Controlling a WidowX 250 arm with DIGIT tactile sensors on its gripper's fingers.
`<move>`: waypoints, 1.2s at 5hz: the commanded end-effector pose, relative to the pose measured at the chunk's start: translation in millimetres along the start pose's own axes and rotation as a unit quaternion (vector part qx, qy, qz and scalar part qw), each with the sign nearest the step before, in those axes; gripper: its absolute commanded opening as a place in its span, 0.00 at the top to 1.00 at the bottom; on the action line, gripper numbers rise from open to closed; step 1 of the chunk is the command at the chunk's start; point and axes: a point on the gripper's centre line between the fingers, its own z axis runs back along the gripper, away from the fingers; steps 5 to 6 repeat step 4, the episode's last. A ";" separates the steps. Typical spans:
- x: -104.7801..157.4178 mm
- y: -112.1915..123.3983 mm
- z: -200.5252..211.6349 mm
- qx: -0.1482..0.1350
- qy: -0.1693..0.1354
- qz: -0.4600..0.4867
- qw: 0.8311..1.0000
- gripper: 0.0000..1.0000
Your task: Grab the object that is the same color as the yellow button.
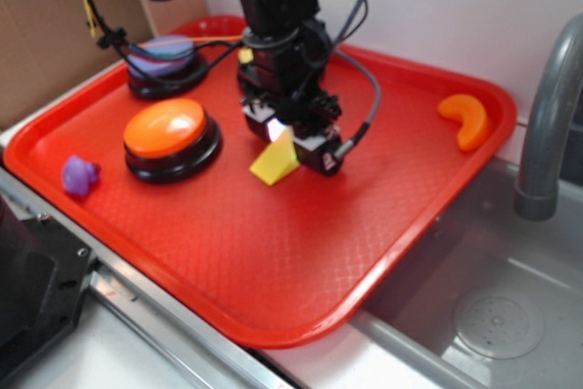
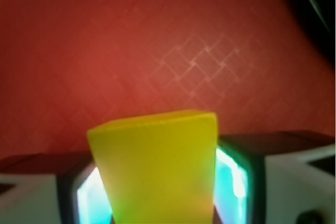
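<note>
The yellow wedge-shaped object (image 1: 273, 163) sits between the fingers of my gripper (image 1: 284, 145), near the middle of the red tray (image 1: 301, 252). In the wrist view the object (image 2: 157, 161) fills the gap of the gripper (image 2: 160, 195), with the glowing pads (image 2: 232, 174) pressed against both of its sides. Its lower corner is at tray level; I cannot tell whether it still touches the tray. Of the yellow button (image 1: 246, 55) only a small yellow sliver shows behind the arm.
An orange-capped button (image 1: 171, 134) stands left of the gripper, with a purple-capped button (image 1: 162, 56) behind it. A small purple piece (image 1: 79, 175) lies at the tray's left edge and an orange crescent (image 1: 466, 118) at its right corner. A grey faucet (image 1: 547, 116) and a sink (image 1: 492, 316) lie to the right.
</note>
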 end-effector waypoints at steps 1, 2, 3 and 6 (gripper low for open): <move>23.0 22.4 95.5 0.029 -0.063 0.013 0.998 1.00; 32.6 32.8 136.5 0.046 -0.057 -0.002 0.997 1.00; 32.5 42.3 171.2 0.048 -0.048 -0.006 0.998 0.98; 29.6 48.9 166.0 0.039 -0.052 -0.007 0.998 0.99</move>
